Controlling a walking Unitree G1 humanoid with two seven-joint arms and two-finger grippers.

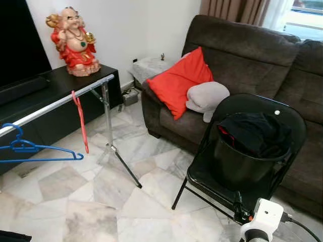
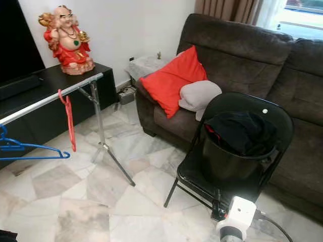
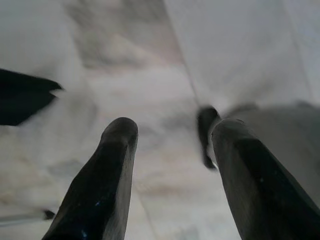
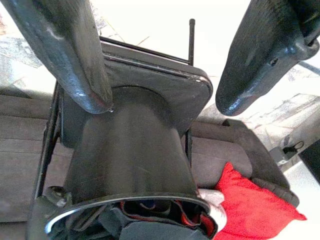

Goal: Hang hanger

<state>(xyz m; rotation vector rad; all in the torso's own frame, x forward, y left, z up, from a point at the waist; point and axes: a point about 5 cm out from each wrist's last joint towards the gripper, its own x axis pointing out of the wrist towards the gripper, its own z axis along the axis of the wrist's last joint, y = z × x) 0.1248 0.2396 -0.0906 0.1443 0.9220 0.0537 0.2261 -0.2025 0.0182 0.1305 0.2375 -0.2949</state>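
My right gripper [image 4: 160, 65] is wide open and empty, pointing nearly sideways toward the black bucket [image 1: 242, 161] on the folding chair [image 1: 275, 113]; my left gripper [image 3: 170, 150] is open too, pointing at the floor. A red hanger [image 1: 81, 121] and a blue hanger [image 1: 30, 148] hang on the rail [image 1: 55, 103]. I expect hangers among the bucket's clothes: light, stiff, slippery, best pinched at the hook's neck.

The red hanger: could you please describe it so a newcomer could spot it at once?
Find the silver clothes rail running in front of the black TV cabinet. The red hanger dangles from it near the end with the stand, turned edge-on so it looks like a thin strip, unlike the blue hanger hanging broadside further along.
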